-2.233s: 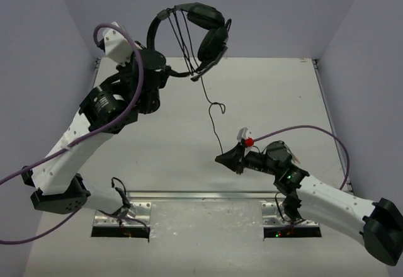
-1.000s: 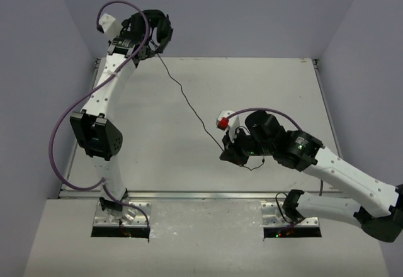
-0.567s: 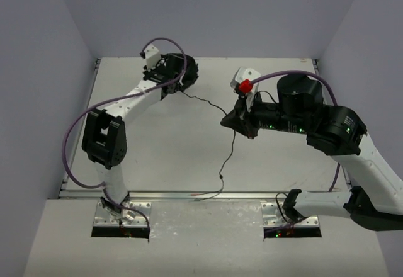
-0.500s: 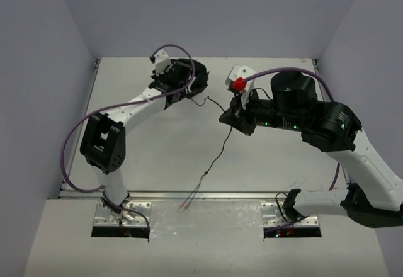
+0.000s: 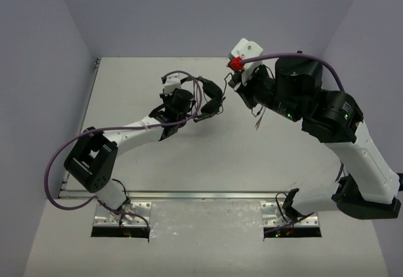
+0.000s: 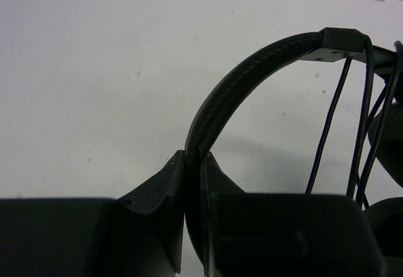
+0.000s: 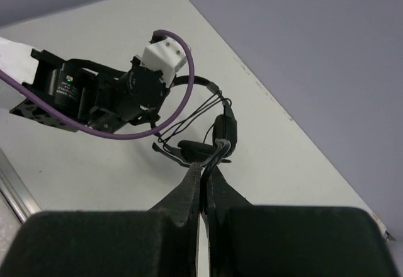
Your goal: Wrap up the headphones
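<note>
The black headphones (image 5: 212,98) hang just above the table's middle, several turns of the thin cord (image 6: 327,121) lying across the headband (image 6: 252,75). My left gripper (image 5: 187,102) is shut on the headband, pinched between its fingertips (image 6: 171,175). My right gripper (image 5: 235,87) is raised to the right of the headphones and shut on the cord (image 7: 214,154), which runs from its tips down to the ear cups (image 7: 225,132). A loose cord end (image 5: 258,122) dangles under the right arm. The left gripper (image 7: 119,94) also shows in the right wrist view.
Purple robot cables (image 5: 189,79) loop over the left wrist and over the right arm (image 5: 296,55). Grey walls close in the table on the left, back and right. A metal rail (image 5: 201,195) runs along the near edge.
The left arm has swung the headphones from the back left to the table's middle. The right gripper has risen toward the back with the cord, which now has little slack.
</note>
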Robot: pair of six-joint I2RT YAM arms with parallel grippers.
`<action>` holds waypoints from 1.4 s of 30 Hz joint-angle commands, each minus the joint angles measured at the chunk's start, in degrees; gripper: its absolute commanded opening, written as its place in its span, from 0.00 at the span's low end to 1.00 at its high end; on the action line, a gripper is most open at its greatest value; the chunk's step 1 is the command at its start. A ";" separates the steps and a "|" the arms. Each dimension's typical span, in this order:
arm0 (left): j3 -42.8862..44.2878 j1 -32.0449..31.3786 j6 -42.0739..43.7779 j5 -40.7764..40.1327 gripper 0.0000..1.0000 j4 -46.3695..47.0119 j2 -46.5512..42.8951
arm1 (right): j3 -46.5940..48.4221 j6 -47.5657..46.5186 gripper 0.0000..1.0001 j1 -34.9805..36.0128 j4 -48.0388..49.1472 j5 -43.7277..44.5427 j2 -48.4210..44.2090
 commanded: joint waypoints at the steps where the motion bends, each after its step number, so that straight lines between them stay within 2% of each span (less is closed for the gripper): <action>1: 5.04 -0.31 -8.13 0.52 0.00 0.14 -0.80 | -4.39 -1.88 0.01 0.03 2.86 4.16 -2.38; 2: 6.27 -0.31 -9.63 1.75 0.00 -2.06 -1.76 | -8.18 -1.71 0.01 0.12 4.27 5.39 -3.87; 3: 7.33 -0.31 -11.13 1.93 0.00 -4.17 -2.47 | -16.57 -1.44 0.01 0.03 8.28 6.71 -7.98; 5: 10.06 -0.31 -16.23 3.08 0.00 -11.80 -5.19 | -25.14 0.57 0.01 -0.49 12.70 7.77 -12.57; 6: 10.94 -0.31 -18.68 2.90 0.00 -17.23 -6.33 | -32.40 1.54 0.01 -2.15 16.11 6.64 -16.51; 8: 13.13 -0.14 -22.91 3.95 0.00 -20.78 -9.58 | -38.25 4.25 0.01 -6.79 18.42 4.88 -19.17; 9: 14.36 -0.13 -26.92 3.52 0.00 -26.72 -11.25 | -42.45 6.36 0.01 -8.56 19.39 2.35 -20.31; 12: 17.97 -0.13 -31.69 3.25 0.00 -33.61 -14.07 | -50.04 9.71 0.01 -13.06 22.03 -0.48 -21.11; 16: 19.64 -0.22 -30.92 8.50 0.00 -32.84 -19.86 | -59.70 15.24 0.02 -13.06 29.05 -9.77 -21.82; 18: 22.62 -0.31 -29.87 11.67 0.00 -34.15 -20.40 | -66.21 16.31 0.04 -13.06 35.63 -13.83 -22.78; 19: 23.42 -0.31 -29.08 12.82 0.00 -34.42 -20.67 | -68.23 17.18 0.11 -13.06 38.18 -19.76 -24.18; 21: 24.74 -0.31 -28.03 14.49 0.00 -35.82 -21.28 | -72.98 17.63 0.25 -13.06 44.08 -24.37 -25.77; 22: 24.74 -0.31 -27.76 15.72 0.00 -36.09 -22.42 | -74.04 18.68 0.36 -13.06 45.49 -25.26 -27.25; 23: 24.57 -0.31 -27.75 16.26 0.00 -36.53 -23.21 | -75.53 19.47 0.53 -13.06 47.15 -24.40 -27.79; 26: 23.69 -0.31 -27.67 17.75 0.00 -38.19 -26.81 | -76.77 21.76 0.76 -13.06 47.44 -23.94 -30.16; 28: 24.21 -0.31 -26.96 18.19 0.00 -39.51 -28.57 | -77.65 22.29 0.81 -13.06 47.96 -25.35 -31.83; 29: 24.56 -0.31 -26.53 18.72 0.00 -40.39 -28.84 | -79.05 21.85 0.88 -13.06 49.35 -27.54 -33.67; 30: 24.83 -0.40 -25.31 20.55 0.00 -41.01 -29.19 | -79.67 21.59 0.90 -13.06 50.06 -28.17 -34.47; 33: 25.97 -0.31 -23.80 26.60 0.00 -41.89 -30.15 | -81.61 21.06 0.92 -13.06 55.95 -30.27 -33.69; 36: 25.01 -0.48 -23.71 31.01 0.00 -41.36 -32.52 | -81.26 20.89 0.93 -13.06 62.28 -31.68 -28.00; 37: 24.83 -0.49 -23.80 31.81 0.00 -41.54 -33.06 | -80.65 20.54 0.99 -13.15 63.16 -31.34 -26.67; 42: 25.36 -0.49 -21.96 35.42 0.00 -44.00 -34.64 | -76.78 21.06 0.99 -13.15 70.87 -24.32 -21.13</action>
